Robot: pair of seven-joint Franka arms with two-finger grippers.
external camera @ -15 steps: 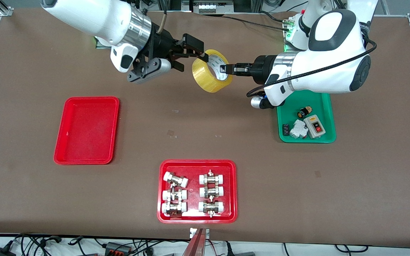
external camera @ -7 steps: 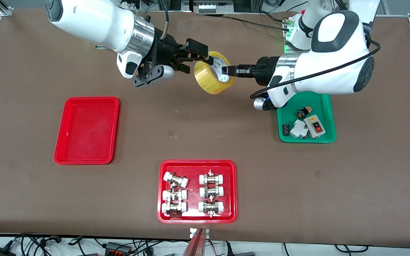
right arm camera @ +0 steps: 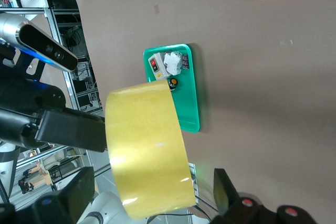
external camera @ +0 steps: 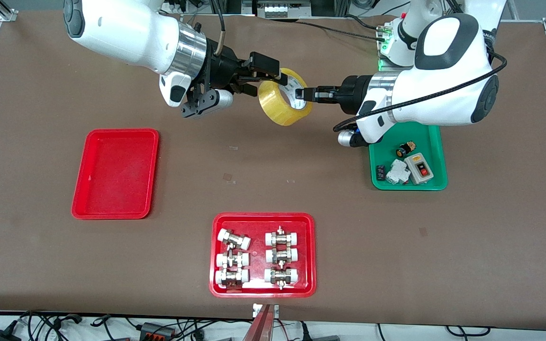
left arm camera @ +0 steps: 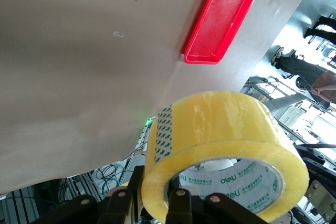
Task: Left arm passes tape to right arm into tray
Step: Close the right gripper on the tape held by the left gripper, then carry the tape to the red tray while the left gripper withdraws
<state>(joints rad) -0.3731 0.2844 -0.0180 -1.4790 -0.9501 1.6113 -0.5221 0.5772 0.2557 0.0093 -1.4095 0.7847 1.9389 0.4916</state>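
The tape [external camera: 284, 97] hangs in the air over the bench [external camera: 301, 156], pinched through its wall by the left tool [external camera: 305, 93], whose fingers are clamped on the roll's rim and white core. The right tool [external camera: 264, 78] sits at the roll's other edge with its fingers spread wide, one on each side of the tape's rim, not gripping. Out from the right tool, toward the right arm's end and nearer the front camera, lies the plain red tray [external camera: 115, 174]. Below the left tool's arm sits the green tray [external camera: 408, 156].
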